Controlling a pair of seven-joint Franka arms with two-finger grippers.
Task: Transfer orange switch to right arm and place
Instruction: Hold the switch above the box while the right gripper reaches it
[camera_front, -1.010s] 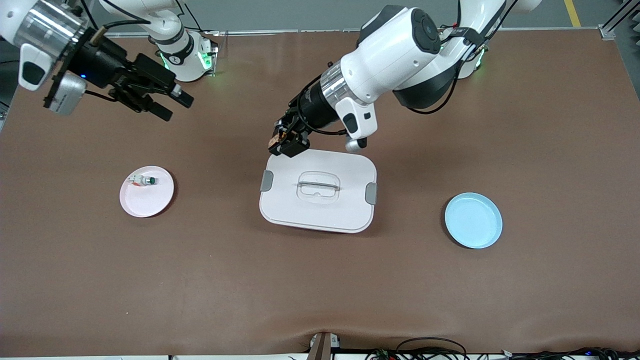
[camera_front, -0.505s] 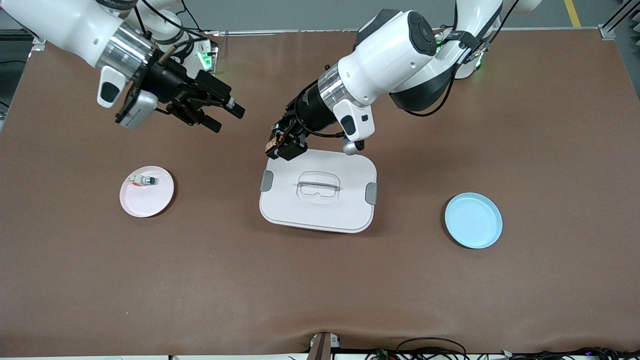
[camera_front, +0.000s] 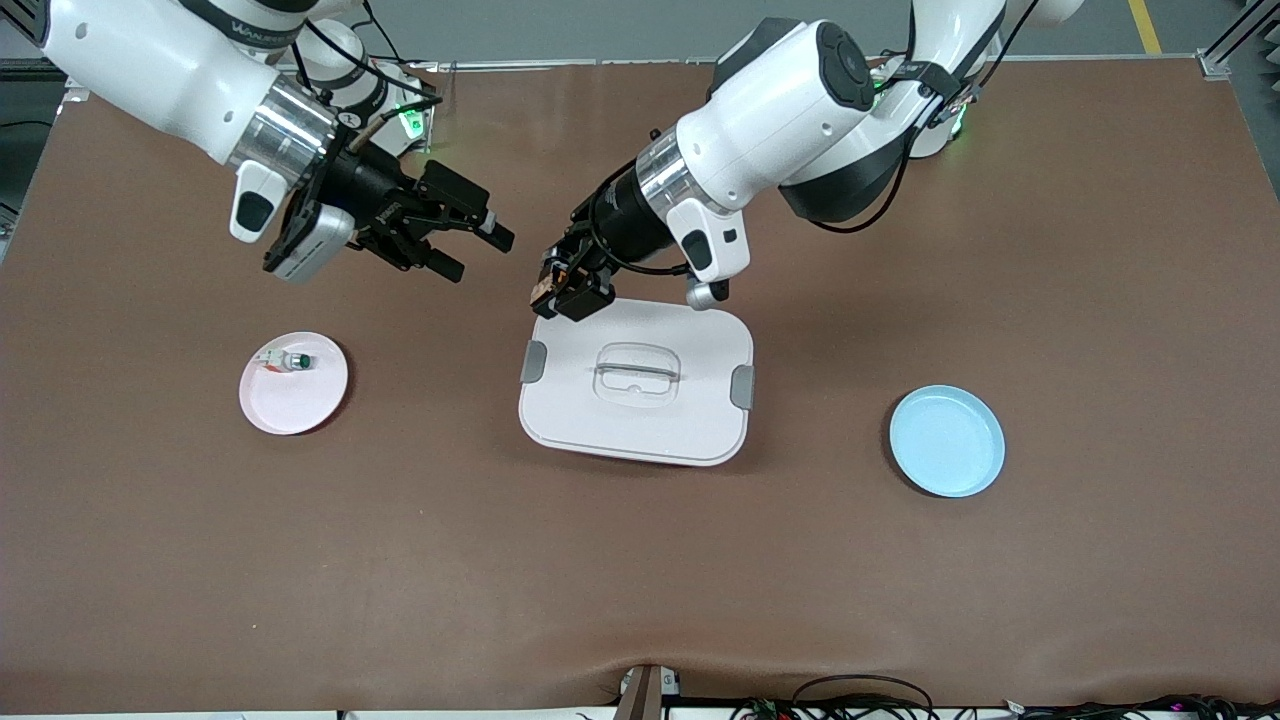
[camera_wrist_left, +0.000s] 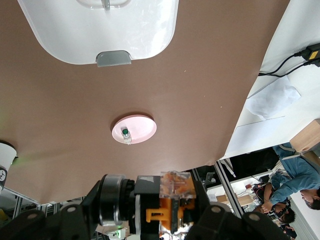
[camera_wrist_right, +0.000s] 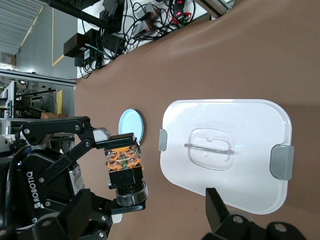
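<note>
1. White lidded container (camera_front: 636, 385): we record a rounded rectangular box at mid-table, with a grey clasp at each short end and a clear recessed handle in its lid.
2. Pink plate (camera_front: 294, 383): round, toward the right arm's end of the table, well apart from the container.
3. Small white part with a green knob (camera_front: 288, 361): we find it lying on the pink plate, near the rim farther from the front camera.
4. Blue plate (camera_front: 947, 441): round, toward the left arm's end.
5. Brown table mat (camera_front: 640, 560): under all items listed.
</note>
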